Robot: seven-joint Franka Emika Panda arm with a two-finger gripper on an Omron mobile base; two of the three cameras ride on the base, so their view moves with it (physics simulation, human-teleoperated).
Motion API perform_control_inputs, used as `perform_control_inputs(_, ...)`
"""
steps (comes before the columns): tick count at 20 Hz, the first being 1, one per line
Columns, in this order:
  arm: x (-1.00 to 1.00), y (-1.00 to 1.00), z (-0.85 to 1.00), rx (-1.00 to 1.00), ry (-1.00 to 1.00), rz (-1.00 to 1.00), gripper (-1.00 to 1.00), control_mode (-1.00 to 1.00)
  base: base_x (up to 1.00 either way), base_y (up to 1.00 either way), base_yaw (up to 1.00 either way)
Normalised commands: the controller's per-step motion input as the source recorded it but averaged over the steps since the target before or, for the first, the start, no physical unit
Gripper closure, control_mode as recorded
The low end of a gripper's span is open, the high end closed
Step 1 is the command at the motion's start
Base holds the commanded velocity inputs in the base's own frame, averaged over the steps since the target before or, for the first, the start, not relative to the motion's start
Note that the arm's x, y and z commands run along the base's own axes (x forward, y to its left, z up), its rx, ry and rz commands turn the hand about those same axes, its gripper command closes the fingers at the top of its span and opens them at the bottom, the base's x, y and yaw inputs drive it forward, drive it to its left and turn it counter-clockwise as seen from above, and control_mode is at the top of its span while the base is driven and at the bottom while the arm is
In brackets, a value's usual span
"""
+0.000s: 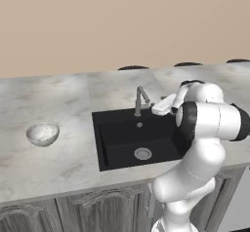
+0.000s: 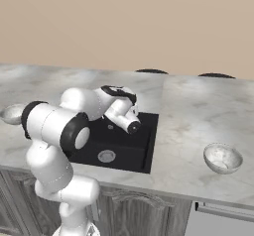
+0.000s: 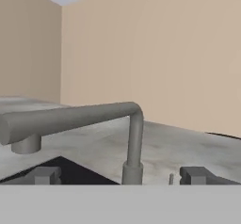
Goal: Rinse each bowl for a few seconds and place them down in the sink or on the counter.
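Note:
One speckled white-grey bowl [image 1: 43, 133] sits upright on the counter [image 1: 63, 170] left of the sink [image 1: 117, 141]; the right base view shows it at the left edge [image 2: 12, 113]. A second bowl [image 2: 222, 158] rests on the counter [image 2: 188, 111] right of the sink [image 2: 136, 150]. My gripper [image 1: 158, 109] hovers over the sink's back right part, just right of the grey faucet [image 1: 141, 100], and points at it. In the hand view the gripper [image 3: 121, 176] is open and holds nothing; the faucet's stem [image 3: 134, 143] stands beyond its fingertips [image 3: 44, 175], with the spout reaching left.
The round metal drain [image 1: 142, 153] lies in the basin's floor. Dark rounded shapes [image 1: 133, 67] line the counter's far edge in front of a beige wall. Grey cabinet doors [image 1: 97, 209] run below the counter. My own arm hides the faucet in the right base view.

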Motion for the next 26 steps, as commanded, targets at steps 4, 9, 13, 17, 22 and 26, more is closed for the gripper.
perform_control_inputs(4,0.29,0.00,-0.23,0.00,0.00,0.00,-1.00,-1.00,0.00,0.00,0.00)
perform_control_inputs(9,0.30,0.00,-0.20,0.00,0.00,0.00,-1.00,-1.00,0.00,0.00,0.00)
perform_control_inputs(13,0.36,0.00,-0.05,0.00,-0.04,0.00,-1.00,-1.00,0.00,0.00,0.00)
perform_control_inputs(17,0.41,0.00,-0.01,0.00,-0.03,0.00,-1.00,-1.00,0.00,0.00,0.00)
perform_control_inputs(22,0.40,-0.07,-0.12,0.00,0.00,0.00,-1.00,-1.00,0.00,0.00,0.00)
perform_control_inputs(26,0.42,-0.07,-0.23,0.00,0.00,0.00,-1.00,-1.00,0.00,0.00,0.00)
